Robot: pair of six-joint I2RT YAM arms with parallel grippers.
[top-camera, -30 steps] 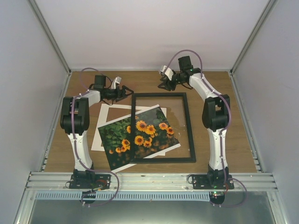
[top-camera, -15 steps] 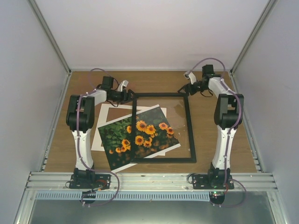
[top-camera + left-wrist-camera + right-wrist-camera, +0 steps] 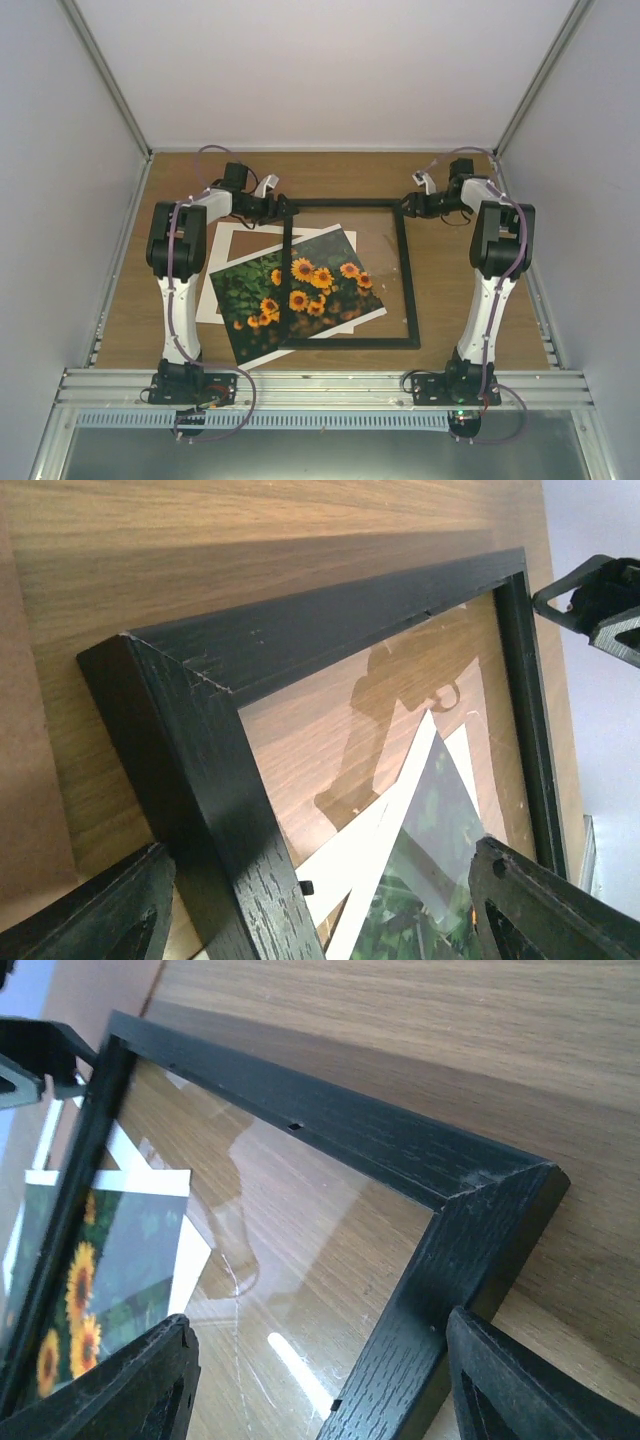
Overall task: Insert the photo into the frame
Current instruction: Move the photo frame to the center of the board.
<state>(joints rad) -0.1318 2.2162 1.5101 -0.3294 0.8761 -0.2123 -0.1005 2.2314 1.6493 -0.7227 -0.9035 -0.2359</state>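
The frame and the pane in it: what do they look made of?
The frame looks like wood painted or stained matte black: open grain shows through, with mitred corner joints. The pane is clear and glossy, reflecting light; glass or acrylic cannot be told.

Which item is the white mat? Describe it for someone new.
On the wooden table, look beside the left arm, left of the black frame. The white mat lies flat under the sunflower photo. It alone is plain white, with a cut-out window showing brown.
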